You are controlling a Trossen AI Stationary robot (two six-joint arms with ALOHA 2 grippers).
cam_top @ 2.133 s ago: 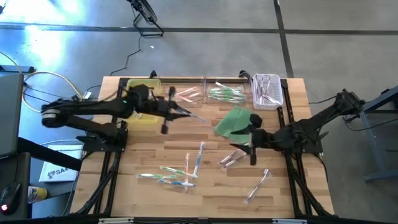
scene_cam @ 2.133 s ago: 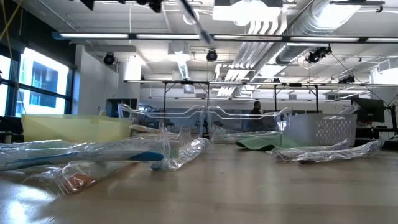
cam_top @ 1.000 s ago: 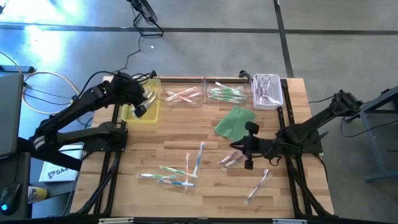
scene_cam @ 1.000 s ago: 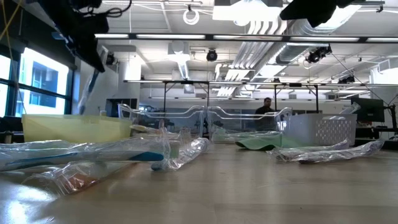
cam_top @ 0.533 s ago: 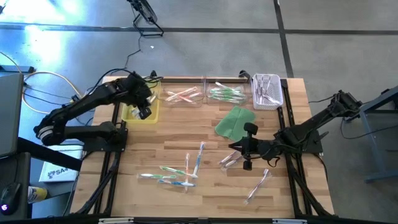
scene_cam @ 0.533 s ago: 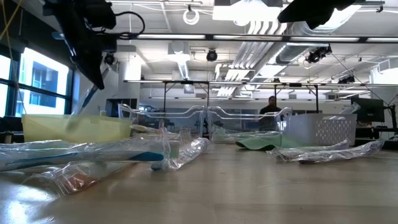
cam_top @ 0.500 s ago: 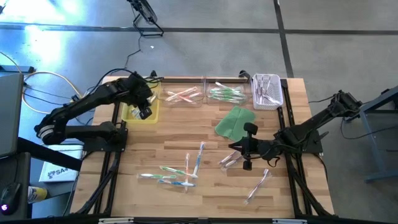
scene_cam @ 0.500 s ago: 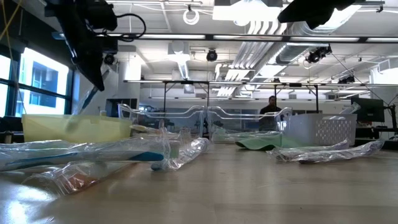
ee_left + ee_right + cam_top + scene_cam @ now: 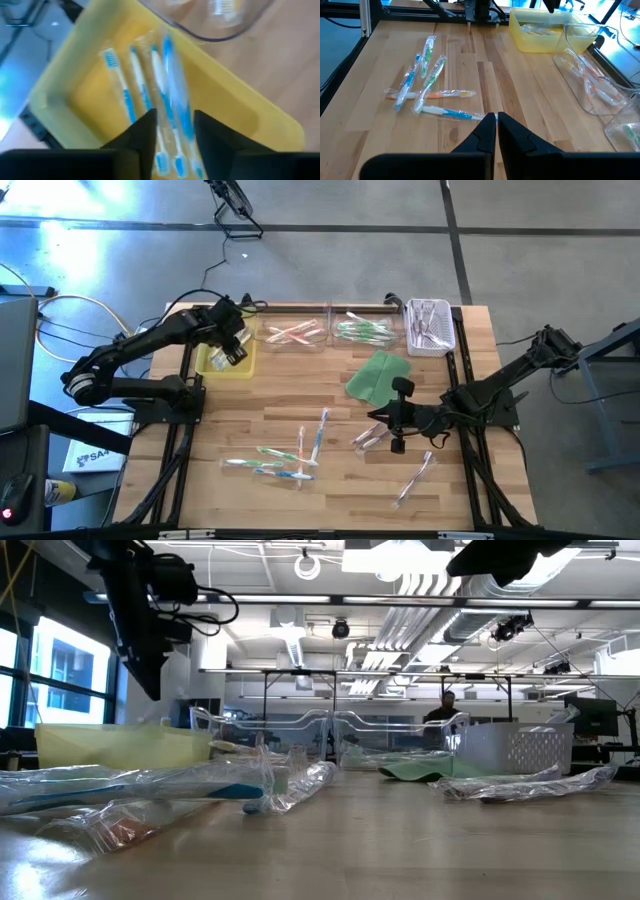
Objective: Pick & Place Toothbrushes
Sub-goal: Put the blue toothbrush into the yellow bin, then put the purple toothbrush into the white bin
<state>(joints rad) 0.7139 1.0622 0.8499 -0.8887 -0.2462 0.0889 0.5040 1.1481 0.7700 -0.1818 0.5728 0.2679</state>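
Wooden table (image 9: pixel 250 405) under an open workshop ceiling: sorting part done, many toothbrushes still loose.

In the high view's upper left, the left gripper (image 9: pixel 232 350) hovers over the yellow bin (image 9: pixel 212 366), fingers (image 9: pixel 145 135) parted and empty, blue toothbrushes (image 9: pixel 150 95) lying in the bin below. Clear trays (image 9: pixel 300 335) at top centre already hold pink and green ones. Lower centre, loose toothbrushes (image 9: pixel 290 455) remain scattered; the right gripper (image 9: pixel 385 425) waits pinched together beside the green cloth (image 9: pixel 375 375), holding nothing visible.
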